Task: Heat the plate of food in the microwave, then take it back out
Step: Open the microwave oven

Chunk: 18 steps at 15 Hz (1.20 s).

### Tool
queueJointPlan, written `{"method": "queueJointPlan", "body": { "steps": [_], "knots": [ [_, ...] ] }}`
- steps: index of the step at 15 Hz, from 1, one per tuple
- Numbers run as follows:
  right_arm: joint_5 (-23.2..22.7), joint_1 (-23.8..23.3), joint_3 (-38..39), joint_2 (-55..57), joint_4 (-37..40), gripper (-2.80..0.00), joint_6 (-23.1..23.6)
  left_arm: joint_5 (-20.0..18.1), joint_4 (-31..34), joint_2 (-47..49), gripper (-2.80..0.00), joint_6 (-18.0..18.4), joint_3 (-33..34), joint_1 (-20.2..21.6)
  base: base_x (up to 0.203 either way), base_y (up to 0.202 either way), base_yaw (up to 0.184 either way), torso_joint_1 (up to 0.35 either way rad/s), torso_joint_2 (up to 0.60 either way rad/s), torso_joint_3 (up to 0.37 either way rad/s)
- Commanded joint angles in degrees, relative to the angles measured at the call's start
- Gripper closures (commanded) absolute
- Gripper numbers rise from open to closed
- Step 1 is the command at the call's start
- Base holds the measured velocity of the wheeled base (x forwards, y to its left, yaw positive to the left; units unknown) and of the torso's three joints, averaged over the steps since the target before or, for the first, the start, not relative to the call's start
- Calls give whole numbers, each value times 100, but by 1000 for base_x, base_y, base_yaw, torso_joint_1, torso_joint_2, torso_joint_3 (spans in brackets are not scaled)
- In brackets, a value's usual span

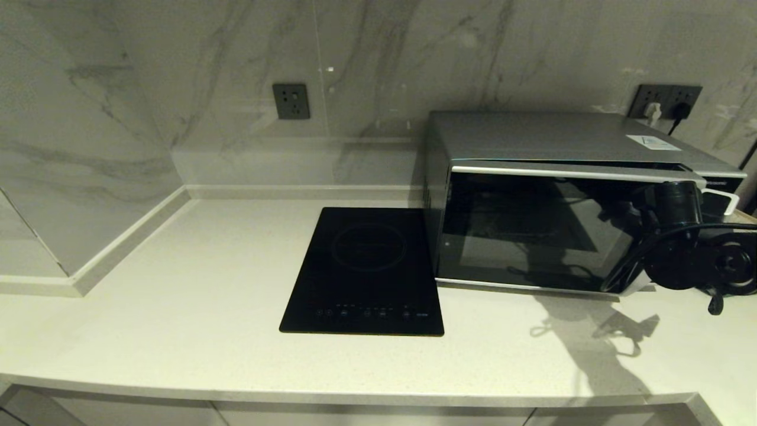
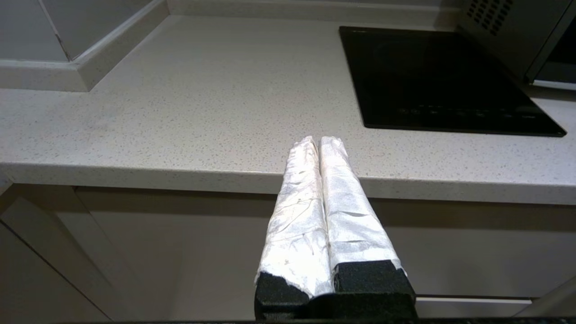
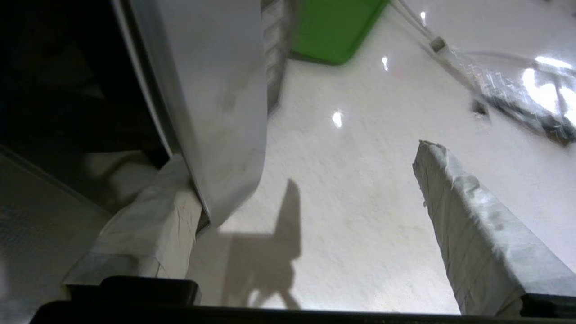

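The silver microwave [image 1: 562,139] stands at the back right of the counter. Its dark glass door [image 1: 532,231] hangs slightly ajar on the handle side. My right gripper [image 1: 680,198] is at that side and open. In the right wrist view one taped finger [image 3: 153,225] sits tucked behind the door's curved silver edge [image 3: 211,112], while the other finger [image 3: 463,225] stands well apart over bare counter. My left gripper [image 2: 320,140] is shut on nothing, held high in front of the counter's front edge. The plate of food is out of view.
A flat black induction hob [image 1: 366,266] lies just left of the microwave. A green tray [image 3: 335,27] lies on the counter beyond the microwave's right side, with cables [image 3: 495,85] near it. Wall sockets [image 1: 665,100] sit behind the microwave.
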<state>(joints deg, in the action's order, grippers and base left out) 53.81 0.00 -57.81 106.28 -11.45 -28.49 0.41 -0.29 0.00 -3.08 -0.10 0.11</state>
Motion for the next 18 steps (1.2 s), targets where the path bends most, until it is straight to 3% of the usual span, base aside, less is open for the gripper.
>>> {"method": "queueJointPlan", "body": {
  "steps": [1,5,9,10,11,13,14,18],
  "knots": [
    [16,0,112,-257,-67,-280,-25,2,-6,0,0,1,1,-2,0,0,0,0,0,0],
    [-111,222,103,-28,-67,-280,-16,2,-8,0,0,1,1,-2,0,0,0,0,0,0],
    [-989,733,243,-436,-46,-280,113,2,-6,0,0,-8,1,-2,0,0,0,0,0,0],
    [-1285,913,377,-696,-39,-165,201,2,-6,0,0,-7,1,-2,0,0,0,0,0,0],
    [-1625,1114,517,-1011,-24,0,274,2,-6,0,0,-8,1,-2,0,0,0,0,0,0],
    [-2140,1428,603,-1647,292,0,335,2,-6,0,0,-3,1,-2,0,0,0,0,0,0],
    [-2402,1509,460,-1913,811,0,341,2,-6,0,0,-6,1,-2,0,0,0,0,0,0],
    [-3164,1468,-885,-2291,2539,0,7,2,-6,0,0,-1,1,-2,0,0,0,0,0,0]
  ]
}}
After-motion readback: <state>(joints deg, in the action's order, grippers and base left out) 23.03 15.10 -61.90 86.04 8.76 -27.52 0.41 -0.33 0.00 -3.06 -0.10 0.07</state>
